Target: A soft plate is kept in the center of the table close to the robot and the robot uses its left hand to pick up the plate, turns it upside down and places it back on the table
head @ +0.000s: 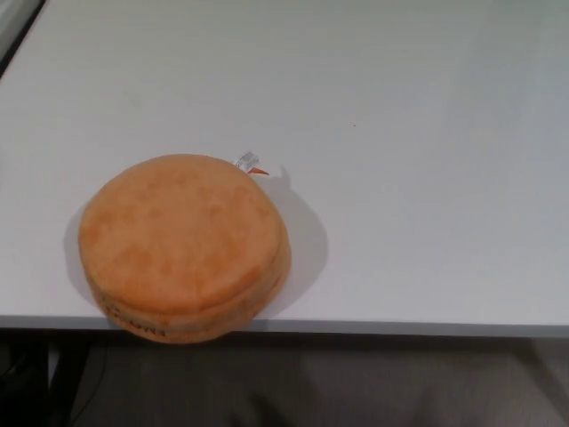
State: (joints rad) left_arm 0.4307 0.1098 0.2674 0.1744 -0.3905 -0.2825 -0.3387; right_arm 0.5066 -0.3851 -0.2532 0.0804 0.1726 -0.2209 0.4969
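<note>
We see the orange soft plate [182,245] overhanging the white table's [400,178] near edge, its rim lettering unreadable, a small tag [246,161] at its far side; our hands are out of view.

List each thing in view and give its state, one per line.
Round orange soft plate: lying flat with its smooth domed side up, near edge overhanging the table's front edge, unheld.
Small white tag: sticking out from the plate's far rim.
White table: bearing the plate.
</note>
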